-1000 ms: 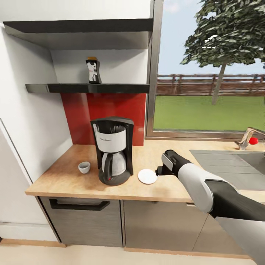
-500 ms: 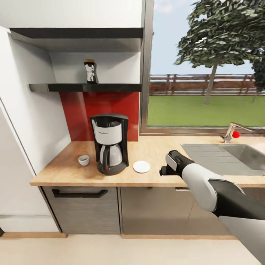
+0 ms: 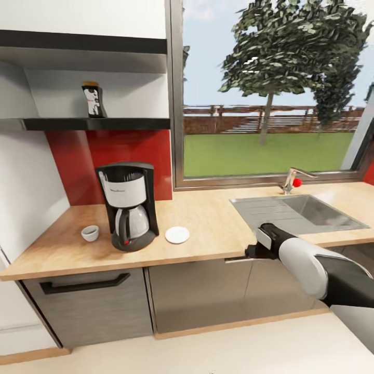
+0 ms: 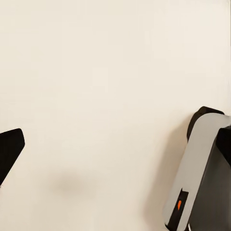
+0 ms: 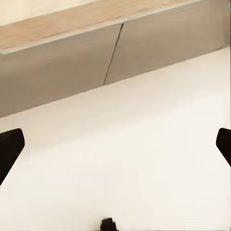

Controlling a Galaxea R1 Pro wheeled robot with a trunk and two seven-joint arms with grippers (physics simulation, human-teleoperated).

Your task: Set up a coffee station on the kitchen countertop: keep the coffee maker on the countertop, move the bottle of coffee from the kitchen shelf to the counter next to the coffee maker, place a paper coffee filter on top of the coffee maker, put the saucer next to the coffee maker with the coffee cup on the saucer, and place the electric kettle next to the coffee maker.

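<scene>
Currently the coffee maker (image 3: 127, 205) stands on the countertop (image 3: 218, 228) at the left. Coffee cup (image 3: 90, 232): on the counter just left of the machine, apart from it. Saucer (image 3: 177, 235): on the counter to the right of the machine, bare. Bottle of coffee (image 3: 92, 99): upright on the kitchen shelf (image 3: 98, 123) above. Right gripper (image 5: 115, 144): off the near counter edge, over the floor (image 5: 144, 159), jaws spread wide, holding nothing. Left gripper (image 4: 9, 149): both fingertips visible; jaws spread wide.
</scene>
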